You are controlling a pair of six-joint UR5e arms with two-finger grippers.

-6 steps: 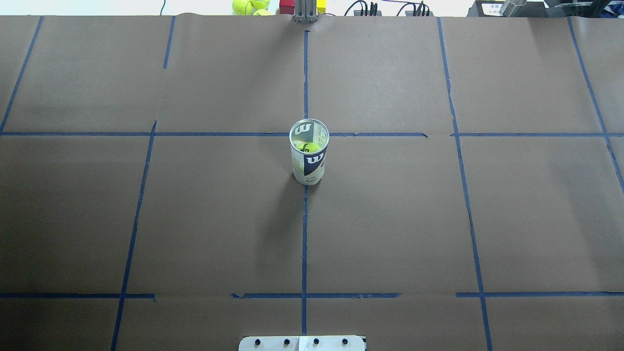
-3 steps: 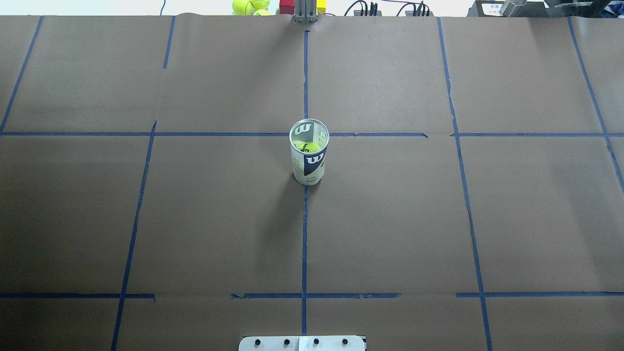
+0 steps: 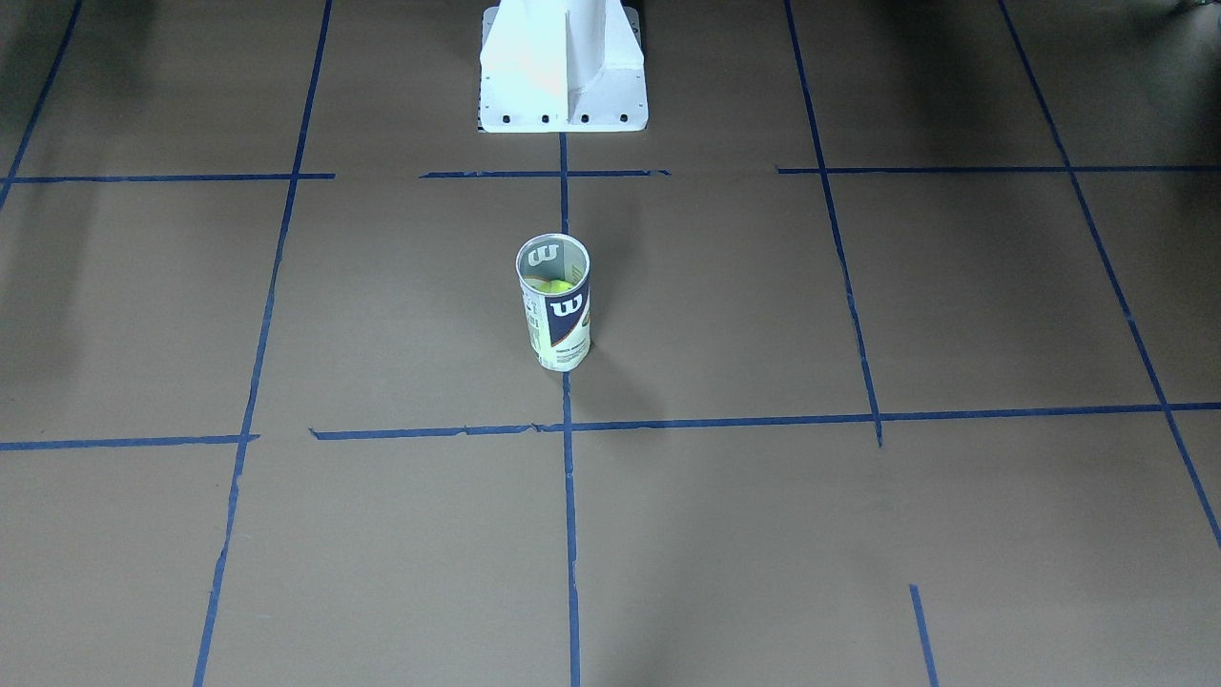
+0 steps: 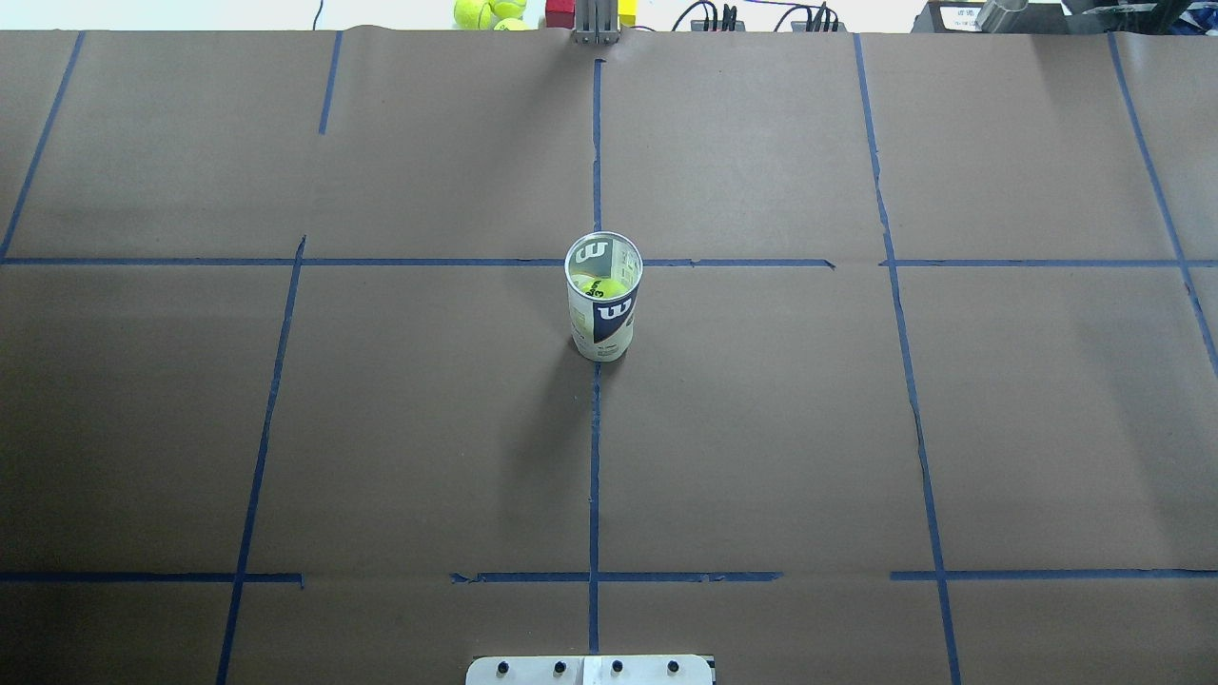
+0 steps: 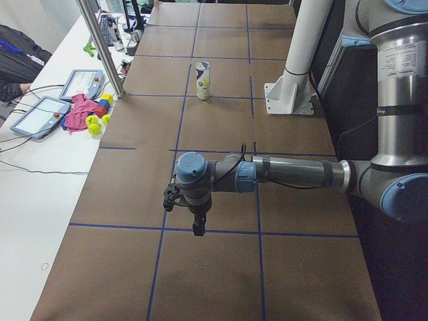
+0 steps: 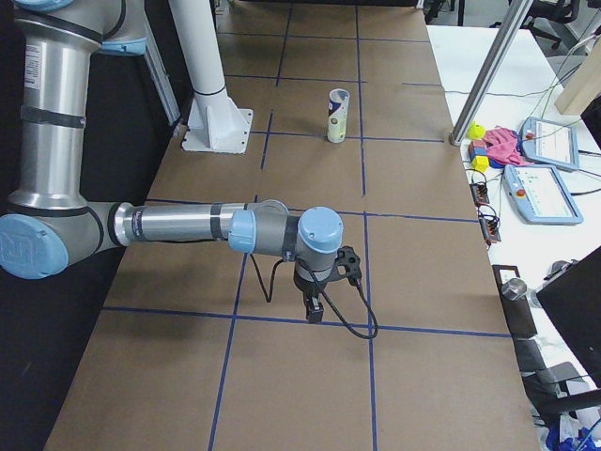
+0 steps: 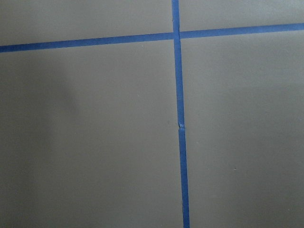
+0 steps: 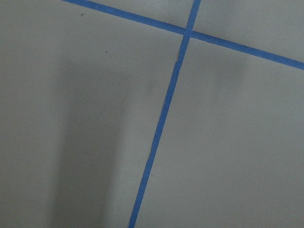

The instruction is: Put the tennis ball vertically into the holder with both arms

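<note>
Overhead exterior: white pedestal base (image 4: 533, 670) at 6 o'clock edge. Holder (image 4: 602, 319) upright at table centre on blue tape line (image 4: 594, 457). Clear can, navy-and-white label, white W, metal rim, top open. Yellow-green tennis ball (image 4: 603, 286) visible inside. Spare balls (image 4: 487, 11) at 11 o'clock past far edge. Left gripper (image 5: 198, 227) and right gripper (image 6: 313, 308) point down, well apart from holder. Finger spread: cannot tell.

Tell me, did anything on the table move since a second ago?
Nothing visibly changed. The Wilson tennis-ball can stands upright at the same spot on the blue tape line, with a yellow tennis ball inside it. No arm comes into the overhead view, then or now.
</note>
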